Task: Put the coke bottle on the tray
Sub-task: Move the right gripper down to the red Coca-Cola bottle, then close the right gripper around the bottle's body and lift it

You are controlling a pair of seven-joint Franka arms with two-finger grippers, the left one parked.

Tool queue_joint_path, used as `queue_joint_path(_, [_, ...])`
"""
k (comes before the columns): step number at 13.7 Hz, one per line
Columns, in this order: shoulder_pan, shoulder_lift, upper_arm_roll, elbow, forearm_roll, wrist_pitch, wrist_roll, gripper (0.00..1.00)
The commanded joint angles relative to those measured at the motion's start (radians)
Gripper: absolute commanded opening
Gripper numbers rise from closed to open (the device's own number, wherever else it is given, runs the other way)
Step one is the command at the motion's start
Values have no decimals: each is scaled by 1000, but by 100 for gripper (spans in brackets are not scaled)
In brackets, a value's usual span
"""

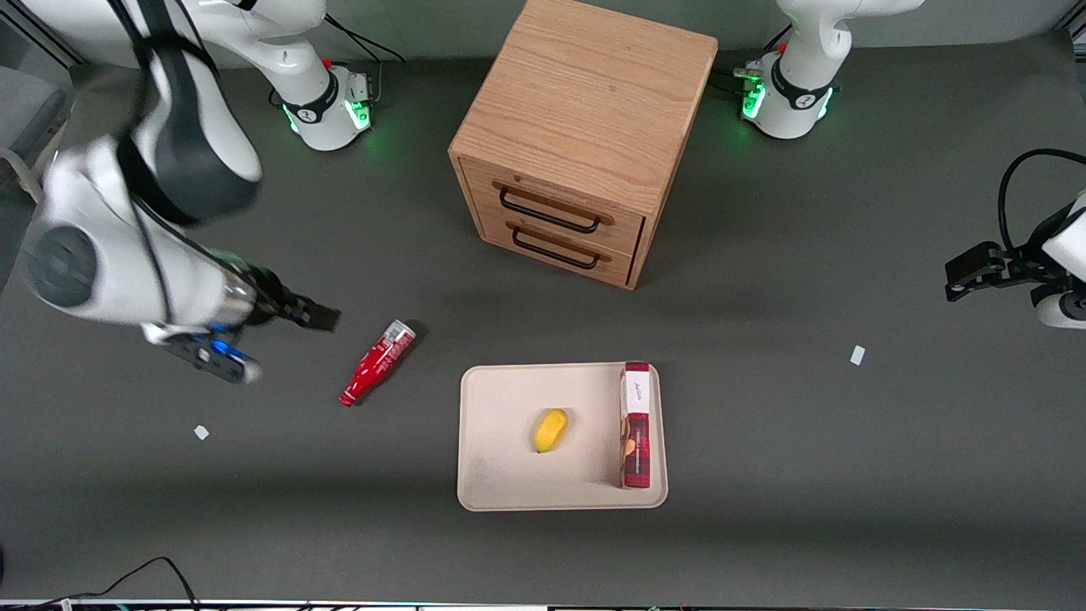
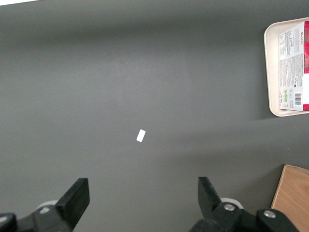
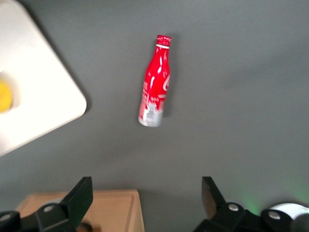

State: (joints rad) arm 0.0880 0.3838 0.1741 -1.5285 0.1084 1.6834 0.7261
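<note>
The coke bottle [image 1: 377,362] lies on its side on the dark table, red with white lettering, its cap nearer the front camera than its silvery base. It also shows in the right wrist view [image 3: 156,81]. The cream-beige tray [image 1: 509,484] lies flat beside it, toward the parked arm's end; its corner shows in the right wrist view [image 3: 53,104]. My gripper [image 1: 318,317] hangs above the table beside the bottle, toward the working arm's end, not touching it. Its fingers [image 3: 79,195] stand wide apart and hold nothing.
A yellow fruit [image 1: 551,429] and a red-and-white box [image 1: 635,424] lie on the tray. A wooden drawer cabinet [image 1: 585,136] with two handles stands farther from the front camera. Small white scraps [image 1: 201,432] lie on the table.
</note>
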Motion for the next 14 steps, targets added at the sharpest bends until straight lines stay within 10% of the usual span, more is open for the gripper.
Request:
queue_joint_path(1, [1, 70, 8, -97, -48, 170, 119, 100])
queue_joint_path(10, [16, 213, 12, -355, -153, 692, 256, 100])
queue_joint_path(12, [15, 210, 13, -360, -208, 690, 246, 1])
queue_joint_path(14, [16, 196, 15, -358, -214, 665, 243, 0])
